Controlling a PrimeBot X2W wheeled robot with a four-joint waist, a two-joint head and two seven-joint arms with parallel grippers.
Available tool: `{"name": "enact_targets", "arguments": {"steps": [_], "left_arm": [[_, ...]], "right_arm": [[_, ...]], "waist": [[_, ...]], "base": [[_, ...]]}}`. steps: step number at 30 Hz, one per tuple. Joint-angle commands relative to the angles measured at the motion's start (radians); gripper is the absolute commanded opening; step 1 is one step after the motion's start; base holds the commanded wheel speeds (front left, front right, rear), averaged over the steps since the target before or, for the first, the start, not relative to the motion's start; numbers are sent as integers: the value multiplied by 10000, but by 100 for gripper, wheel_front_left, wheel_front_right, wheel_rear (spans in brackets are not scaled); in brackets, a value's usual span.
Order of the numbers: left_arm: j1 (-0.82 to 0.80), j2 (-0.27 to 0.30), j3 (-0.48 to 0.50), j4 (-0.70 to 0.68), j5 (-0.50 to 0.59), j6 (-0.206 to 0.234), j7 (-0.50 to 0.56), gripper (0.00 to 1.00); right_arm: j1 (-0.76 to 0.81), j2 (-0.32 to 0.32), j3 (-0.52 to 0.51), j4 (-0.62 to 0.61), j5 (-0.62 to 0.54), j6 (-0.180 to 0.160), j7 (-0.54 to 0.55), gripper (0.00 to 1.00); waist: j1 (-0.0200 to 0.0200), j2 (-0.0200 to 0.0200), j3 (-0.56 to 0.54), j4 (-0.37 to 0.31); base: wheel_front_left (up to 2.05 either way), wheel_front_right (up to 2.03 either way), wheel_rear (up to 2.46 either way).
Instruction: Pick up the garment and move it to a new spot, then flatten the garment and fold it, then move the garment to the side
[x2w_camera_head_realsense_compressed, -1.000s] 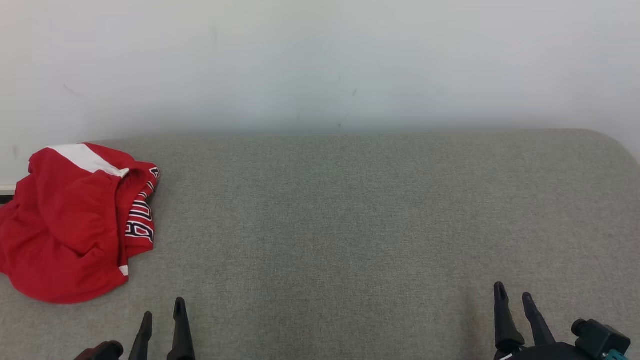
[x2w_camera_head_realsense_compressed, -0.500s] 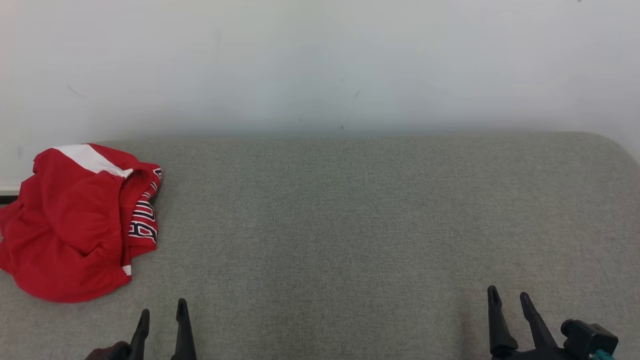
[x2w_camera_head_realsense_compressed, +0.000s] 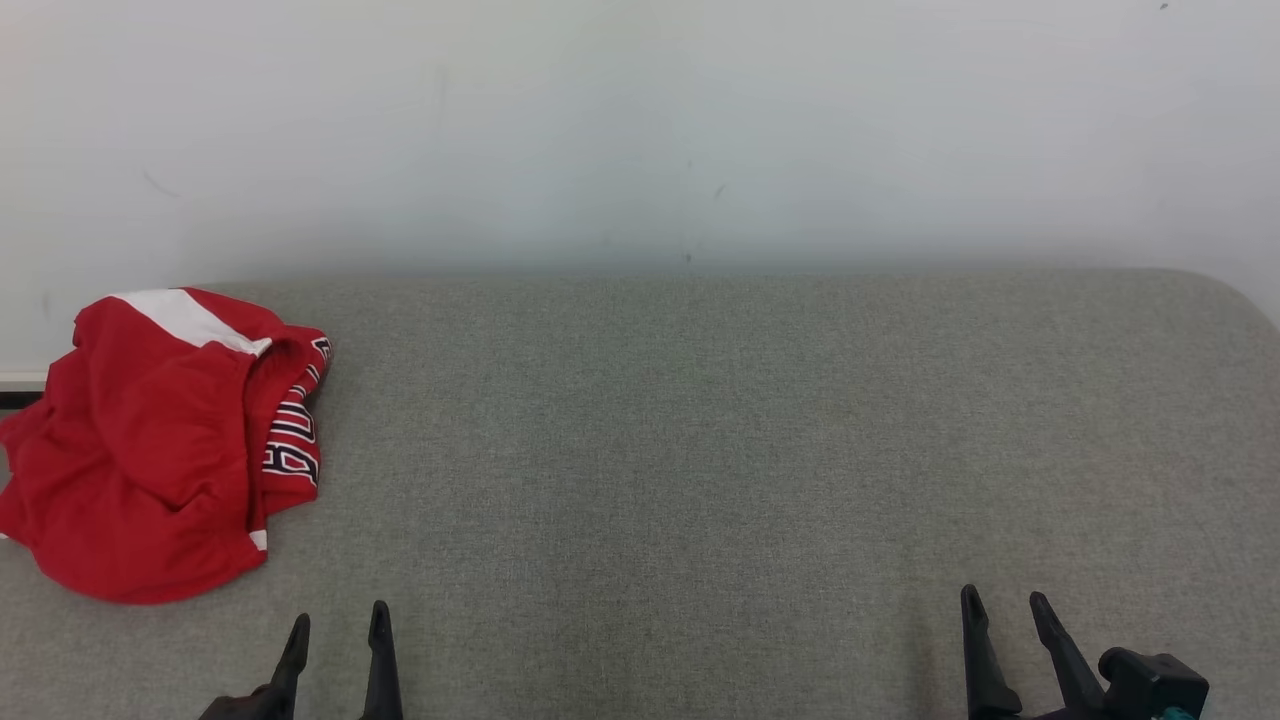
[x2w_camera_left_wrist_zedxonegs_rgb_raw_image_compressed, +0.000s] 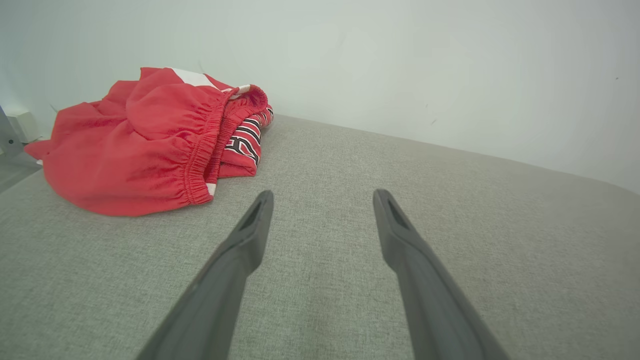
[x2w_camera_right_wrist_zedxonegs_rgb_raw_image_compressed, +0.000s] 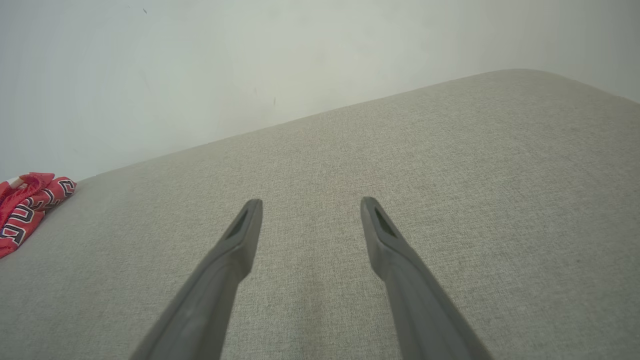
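Note:
The garment (x2w_camera_head_realsense_compressed: 150, 450) is a crumpled red piece with a white band and black-and-white lettering, heaped at the far left of the grey surface; the left wrist view has the garment (x2w_camera_left_wrist_zedxonegs_rgb_raw_image_compressed: 145, 145) ahead and to the left. My left gripper (x2w_camera_head_realsense_compressed: 338, 625) is open at the bottom left, a short way in front of the heap and not touching it. My right gripper (x2w_camera_head_realsense_compressed: 1003, 605) is open at the bottom right, far from the cloth. In the right wrist view a corner of the garment (x2w_camera_right_wrist_zedxonegs_rgb_raw_image_compressed: 27, 207) lies at the left edge. Nothing is between either pair of fingers.
The grey fabric-covered surface (x2w_camera_head_realsense_compressed: 700, 450) spans the view, with a rounded corner at the far right. A white wall (x2w_camera_head_realsense_compressed: 640, 130) stands right behind it. The garment's left part hangs over the surface's left edge.
The whole picture has shifted slightly, so the camera moved. The right gripper sits a little lower in the head view, and has drifted left. The garment lies as before.

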Motion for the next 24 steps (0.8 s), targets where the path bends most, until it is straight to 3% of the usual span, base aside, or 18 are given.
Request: {"name": "enact_targets", "arguments": {"steps": [1,24], "left_arm": [[64,39,-8,6,327,0,-108,100],[162,-37,-44,336,1843,121,-520,100]], "right_arm": [[6,-40,37,5,-259,63,-97,100],[69,-42,168,281,-1795,62,-536,100]], "waist": [[0,0,-10,-3],[0,0,-228,51]], "base": [[0,0,0],[0,0,0]]}}
